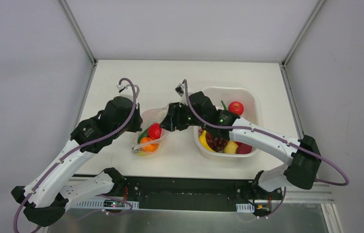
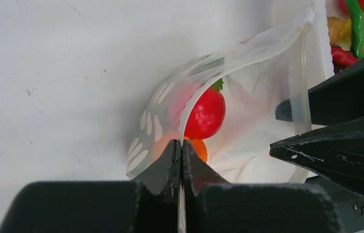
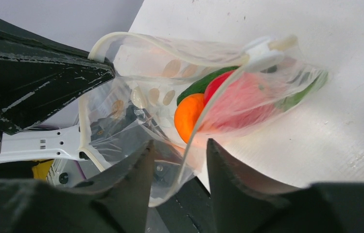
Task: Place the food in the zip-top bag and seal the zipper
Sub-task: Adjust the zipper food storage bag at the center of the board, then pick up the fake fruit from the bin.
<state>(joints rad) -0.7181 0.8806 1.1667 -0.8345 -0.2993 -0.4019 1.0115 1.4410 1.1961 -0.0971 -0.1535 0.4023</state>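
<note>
The zip-top bag (image 1: 151,117) is seen on the desk (image 1: 121,82), one rim pinched in the left pincer (image 2: 181,143); the right pincer (image 3: 180,143) is spread astride the other rim; red and orange food (image 2: 207,114) is contained inside

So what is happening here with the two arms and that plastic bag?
Both arms are working at the mouth of the dotted zip-top bag. The left claw is shut on one side of its rim. The right claw is open, with the other side of the rim passing between its fingers. A red toy fruit, an orange and a green vegetable are already inside. More food, such as a banana and grapes, lies in the white basket. The zipper is not yet sealed.
</note>
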